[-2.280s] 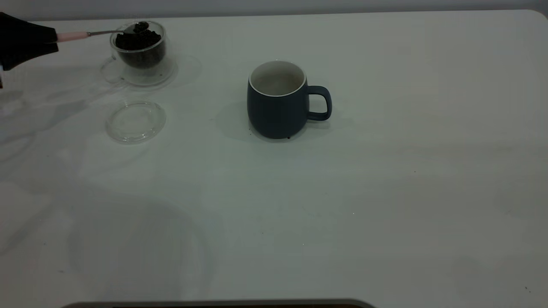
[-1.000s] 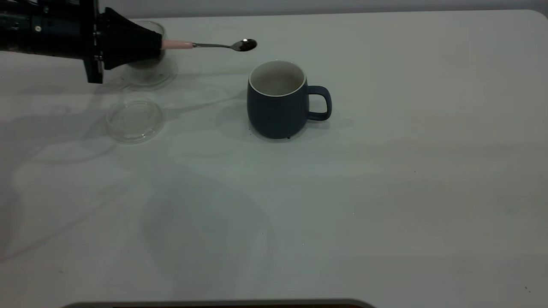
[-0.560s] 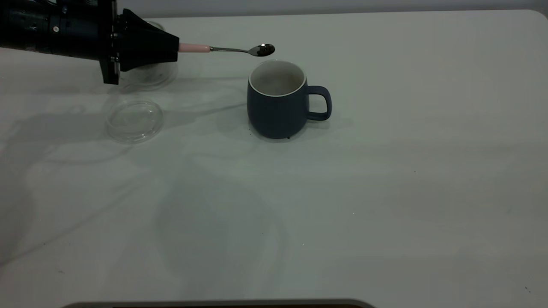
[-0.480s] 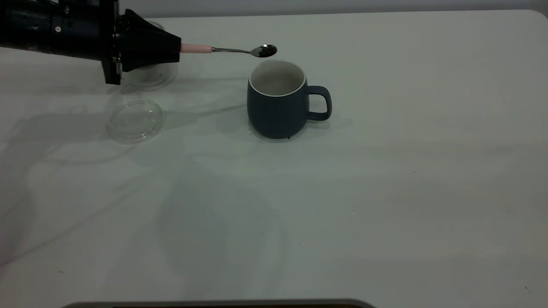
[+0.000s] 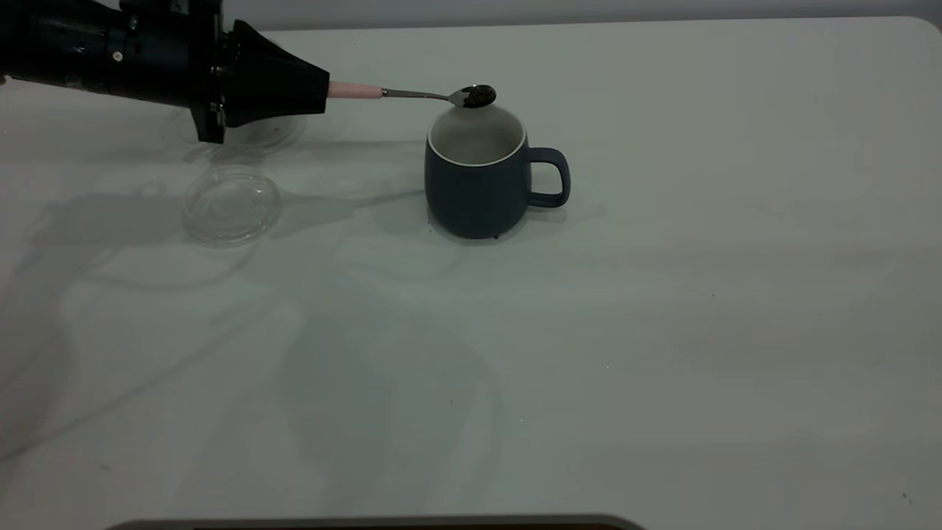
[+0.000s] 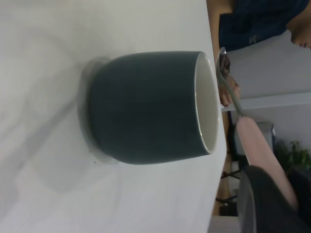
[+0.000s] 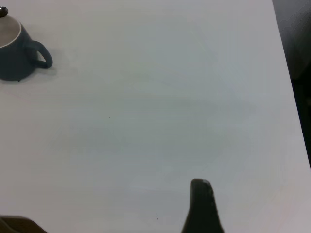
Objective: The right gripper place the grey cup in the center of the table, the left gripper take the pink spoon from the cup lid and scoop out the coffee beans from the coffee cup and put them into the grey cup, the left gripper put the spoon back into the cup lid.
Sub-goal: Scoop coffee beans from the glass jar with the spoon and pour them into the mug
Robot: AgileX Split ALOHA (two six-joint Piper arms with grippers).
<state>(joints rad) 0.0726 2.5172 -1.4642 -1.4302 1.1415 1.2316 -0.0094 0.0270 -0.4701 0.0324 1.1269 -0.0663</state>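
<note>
- L gripper (image 5: 324,90) pinching spoon (image 5: 412,93) over table (image 5: 662,331), bowl w/ beans (image 5: 480,95) at mug (image 5: 477,173) rim, 12 o'clock.
- Lid (image 5: 232,205) at mug's 9 o'clock, bare.
- R gripper (image 7: 203,206): well off from mug, cannot tell fingers.

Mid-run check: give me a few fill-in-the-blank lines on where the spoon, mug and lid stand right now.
1. The left gripper holds the pink spoon by its ____ handle.
2. The spoon's bowl, carrying coffee beans, hovers at the rim of the ____ cup.
3. The cup lid lies on the table with ____ on it.

Missing words: pink; grey; nothing
</note>
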